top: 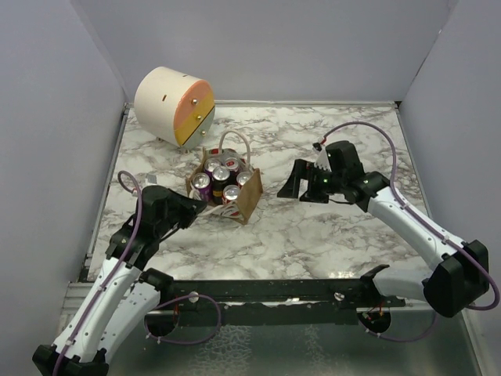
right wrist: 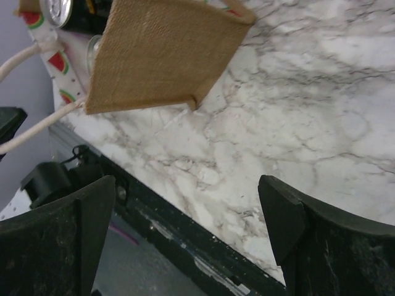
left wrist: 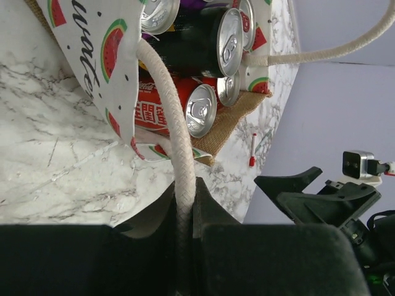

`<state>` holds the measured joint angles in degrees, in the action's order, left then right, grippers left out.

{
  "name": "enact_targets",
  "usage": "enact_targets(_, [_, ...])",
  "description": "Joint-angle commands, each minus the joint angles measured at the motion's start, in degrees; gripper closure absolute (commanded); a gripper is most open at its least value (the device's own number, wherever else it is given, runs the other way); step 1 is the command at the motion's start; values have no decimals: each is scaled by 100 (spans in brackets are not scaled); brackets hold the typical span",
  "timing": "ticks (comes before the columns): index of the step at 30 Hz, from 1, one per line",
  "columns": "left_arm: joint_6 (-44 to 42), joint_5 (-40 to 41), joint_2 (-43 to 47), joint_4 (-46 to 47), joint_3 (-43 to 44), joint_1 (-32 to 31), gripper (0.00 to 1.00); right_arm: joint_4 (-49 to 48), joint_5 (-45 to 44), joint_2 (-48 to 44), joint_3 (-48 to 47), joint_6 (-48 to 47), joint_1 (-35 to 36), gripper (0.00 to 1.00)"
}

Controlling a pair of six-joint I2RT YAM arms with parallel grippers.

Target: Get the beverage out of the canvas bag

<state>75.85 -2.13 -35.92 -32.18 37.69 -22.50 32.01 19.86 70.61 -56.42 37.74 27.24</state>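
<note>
left end effector (left wrist: 184, 206): clamped on white rope handle (left wrist: 165, 98) of tan canvas bag (top: 250, 197)
right end effector (top: 300, 185): wide open, empty, beside bag
beverage cans (top: 221, 174): upright inside bag on marble table (top: 329, 235)

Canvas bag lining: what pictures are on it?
Red-and-green watermelon slices on white lining; best in left wrist view.

From above, the left gripper (top: 205, 206) has its fingertips hard to make out against the canvas bag (top: 252, 200); the labels on the cans (top: 221, 174) are too small to read. In the left wrist view the rope handle (left wrist: 168, 111) vanishes between the fingers, and the bag's printed word runs off the picture's edge. The right wrist view crops the bag's top.
</note>
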Motion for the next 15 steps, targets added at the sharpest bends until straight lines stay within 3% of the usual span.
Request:
enact_targets(1, [-161,1,229,-683,19,0,100,-641,1012,97,18,60,324,1])
enact_targets(6, [-320,117,273,-980,238,-1,100,-1031,1140,893,-710,-226,647,1])
enact_targets(15, [-1031,1061,-528,-1145,1370,-4,100,-466,731,3048,-3445,-1160,747,1])
